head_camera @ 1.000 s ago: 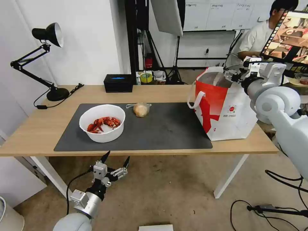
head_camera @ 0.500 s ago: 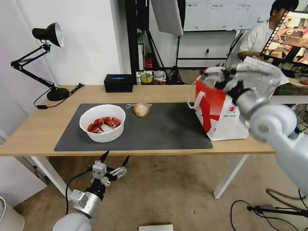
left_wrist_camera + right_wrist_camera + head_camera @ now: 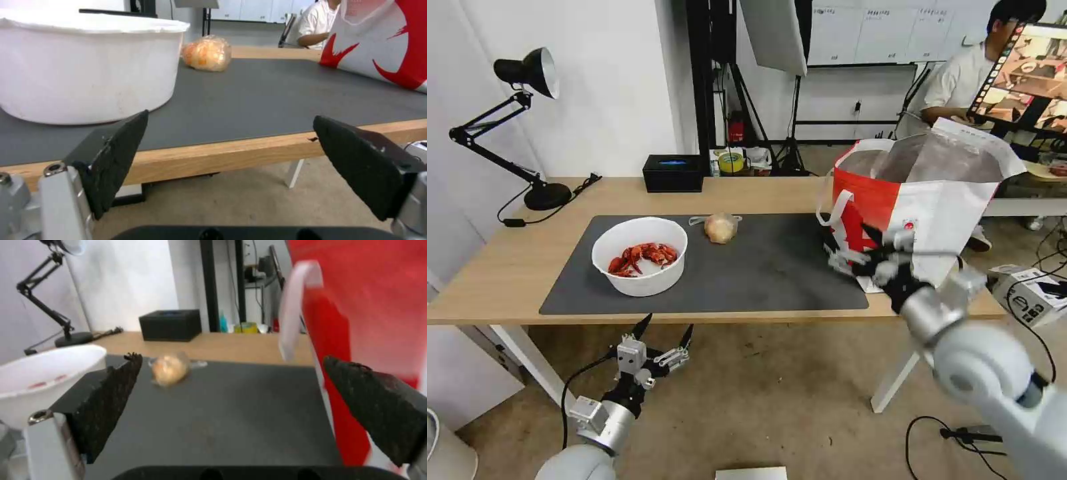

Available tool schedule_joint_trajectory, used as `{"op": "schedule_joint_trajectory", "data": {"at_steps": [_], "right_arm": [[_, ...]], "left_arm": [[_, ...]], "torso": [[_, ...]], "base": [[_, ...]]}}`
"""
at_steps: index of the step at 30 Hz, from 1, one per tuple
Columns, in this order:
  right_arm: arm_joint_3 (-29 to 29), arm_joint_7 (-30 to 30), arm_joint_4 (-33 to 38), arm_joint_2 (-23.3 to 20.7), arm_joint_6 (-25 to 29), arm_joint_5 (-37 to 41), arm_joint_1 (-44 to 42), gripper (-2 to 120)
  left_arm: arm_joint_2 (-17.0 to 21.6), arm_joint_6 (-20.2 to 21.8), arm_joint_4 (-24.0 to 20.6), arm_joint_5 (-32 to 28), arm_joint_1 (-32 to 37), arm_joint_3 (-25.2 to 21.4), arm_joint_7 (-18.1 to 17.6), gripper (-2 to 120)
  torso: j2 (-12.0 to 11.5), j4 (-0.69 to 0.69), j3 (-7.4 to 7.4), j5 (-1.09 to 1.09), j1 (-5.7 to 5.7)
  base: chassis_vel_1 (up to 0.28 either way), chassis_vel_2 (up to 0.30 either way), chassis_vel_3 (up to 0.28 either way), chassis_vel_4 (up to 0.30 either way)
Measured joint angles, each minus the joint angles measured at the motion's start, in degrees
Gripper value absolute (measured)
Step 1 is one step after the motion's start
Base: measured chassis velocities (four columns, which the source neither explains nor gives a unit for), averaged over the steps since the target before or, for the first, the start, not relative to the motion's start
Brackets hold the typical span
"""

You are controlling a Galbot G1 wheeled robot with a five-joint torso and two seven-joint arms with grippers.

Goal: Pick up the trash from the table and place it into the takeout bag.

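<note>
Over on the left, the black desk lamp (image 3: 527,120) stands at the far corner of the surface (image 3: 494,280), its cable trailing along the wood. That is a snag risk for any wide sweep on that side. Just off the front edge, the left gripper (image 3: 662,332) hangs with its jaws spread and nothing in them, slightly higher than the lip of the wood. Raised straight up from there, I reckon it would clear that edge, so it needn't back off first.

On the dark mat (image 3: 760,267) sits the white bowl of crayfish shells (image 3: 639,255), near the front-left part. It's open-topped, so any tilt in a lift could spill shells. Behind it and to the right lies the bun in its clear bag (image 3: 720,227), well apart from the bowl. It looks soft and slippery, and a pinch on the loose plastic alone could let it slide out. The black box (image 3: 673,173) waits at the back edge, clear of both.

The middle of the mat is bare, good room to travel. Then the right gripper (image 3: 860,252), jaws wide and empty, hovers just beside the takeout bag (image 3: 934,200), close to its white strap handle (image 3: 834,203). Catching that loop could drag or tip the bag, which stands at the right end of the surface, close to the edge.
</note>
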Motion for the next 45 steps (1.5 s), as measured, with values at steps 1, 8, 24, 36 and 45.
{"op": "schedule_joint_trajectory", "data": {"at_steps": [1, 8, 24, 36, 45], "right_arm": [[0.5, -0.6, -0.3, 0.8, 1.2, -1.3, -2.0, 100], [1.5, -2.5, -3.1, 5.8, 5.9, -7.9, -10.7, 100], [-3.0, -3.6, -7.4, 10.5, 8.7, -13.4, -14.0, 100], [-8.3, -2.3, -8.6, 8.8, 6.5, -12.4, -5.2, 100], [-18.6, 0.9, -13.3, 7.4, 1.4, -7.6, 13.1, 100]], "left_arm": [[-0.1, -0.1, 0.0, 0.1, 0.1, 0.0, 0.0, 100], [-0.4, -0.6, 0.4, 0.6, 0.9, -0.4, 0.1, 100], [-1.0, -1.7, 1.7, 1.9, 1.9, -0.9, 0.3, 100], [-1.1, -1.9, 2.3, 1.9, 1.4, -1.5, 0.4, 100], [-2.2, -1.9, 2.3, 2.4, 1.8, -1.6, 0.3, 100]], "torso": [[0.0, 0.00, 0.00, 0.00, 0.00], [0.0, 0.00, 0.00, 0.01, 0.01], [0.0, 0.01, 0.00, 0.00, 0.01], [0.0, 0.01, 0.01, 0.01, 0.01], [0.0, 0.01, 0.01, 0.00, 0.02]], "base": [[0.000, 0.000, 0.000, 0.000], [0.000, 0.000, 0.000, 0.000], [0.000, 0.000, 0.000, 0.000], [0.000, 0.000, 0.000, 0.000], [0.000, 0.000, 0.000, 0.000]]}}
